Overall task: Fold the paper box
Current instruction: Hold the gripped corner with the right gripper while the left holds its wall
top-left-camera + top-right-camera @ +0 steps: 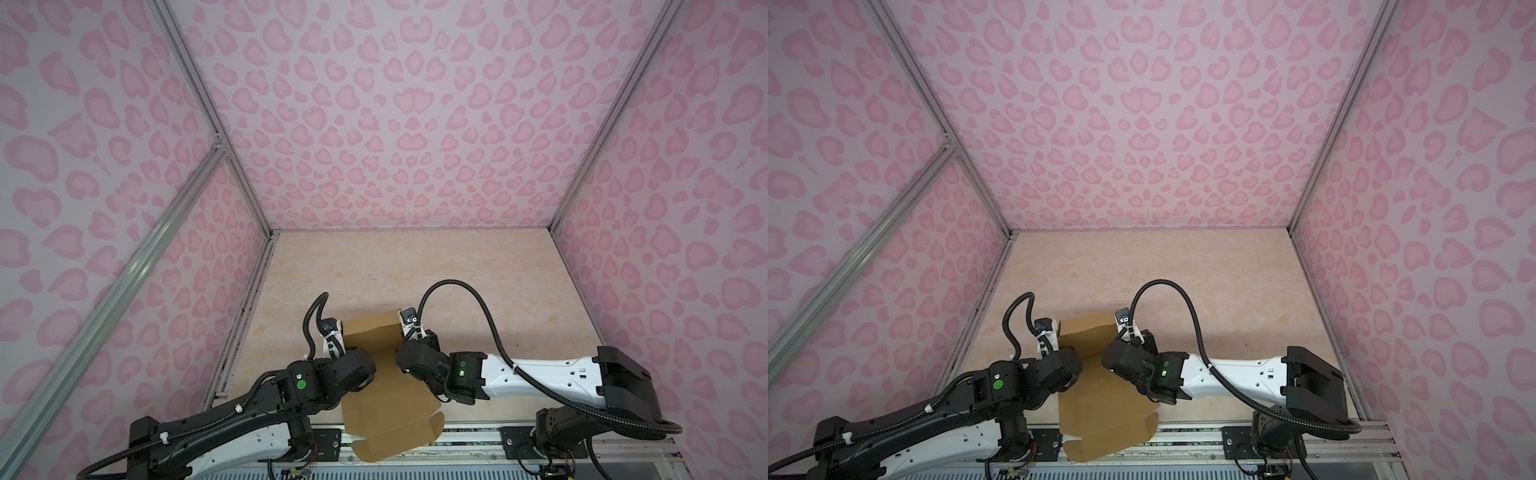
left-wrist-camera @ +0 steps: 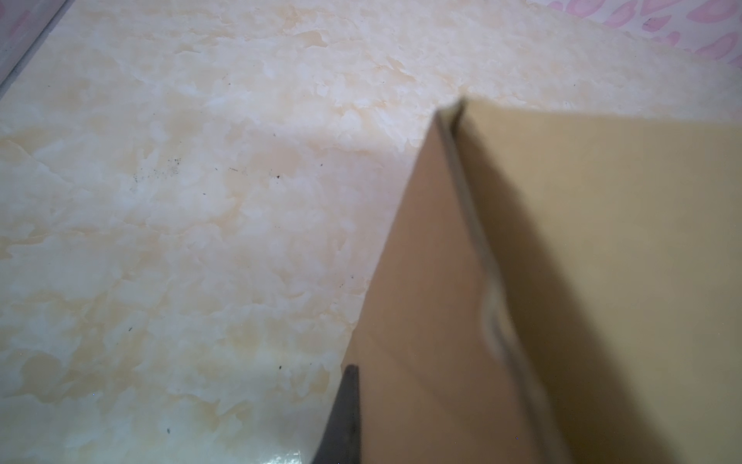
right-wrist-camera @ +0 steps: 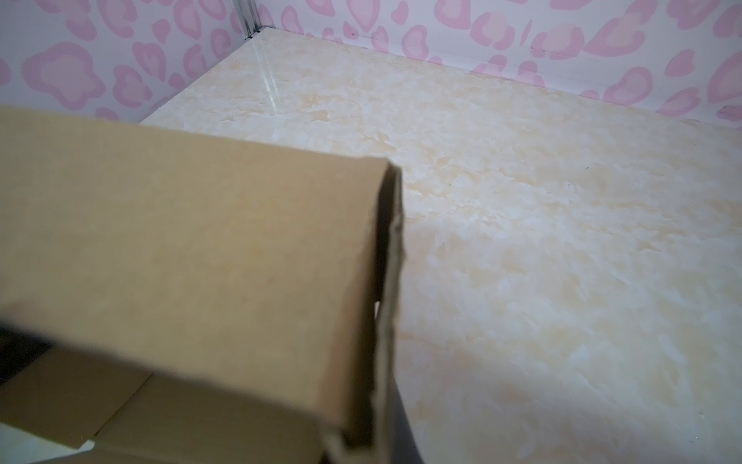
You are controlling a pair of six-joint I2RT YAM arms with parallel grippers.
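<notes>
Both grippers were clamped on the paper box (image 1: 388, 399) — left gripper (image 1: 337, 347) on its left raised wall, right gripper (image 1: 405, 337) on its right. Its far panel stood upright; its near flaps overhung the marbled table (image 1: 457, 270) edge, onto the aluminium rail (image 1: 469, 432).

You have the paper box (image 1: 388, 405) lying on the marbled table (image 1: 457, 270), its far flap raised between the left gripper (image 1: 341, 338) and right gripper (image 1: 405, 332), each pressed against one end
</notes>
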